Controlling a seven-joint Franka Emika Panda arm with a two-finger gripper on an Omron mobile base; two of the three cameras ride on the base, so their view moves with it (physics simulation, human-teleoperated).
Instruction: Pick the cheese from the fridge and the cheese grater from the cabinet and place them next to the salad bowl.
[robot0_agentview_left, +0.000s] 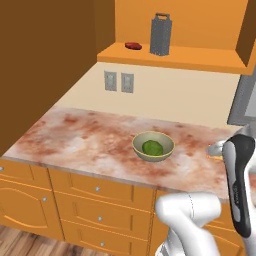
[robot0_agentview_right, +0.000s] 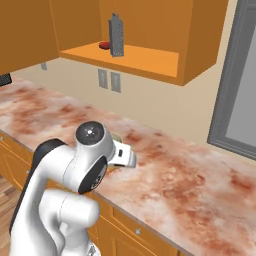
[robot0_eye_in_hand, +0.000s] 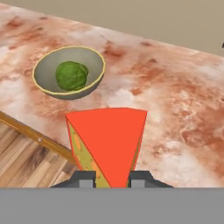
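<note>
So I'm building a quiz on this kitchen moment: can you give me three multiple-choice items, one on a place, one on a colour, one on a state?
1. Where does the cheese grater stand?
A. on the cabinet shelf
B. on the counter
C. inside the bowl

2. What colour is the lump in the salad bowl?
A. red
B. green
C. white

3. What is the gripper doing?
A. open above the bowl
B. shut on the grater
C. shut on the cheese

Answers: 1 A, the grater stands upright on the orange shelf beside a flat red item. 2 B, the hand view shows a green leafy ball in the bowl. 3 C, the wedge sits between the fingertips over the counter, near the bowl.
</note>
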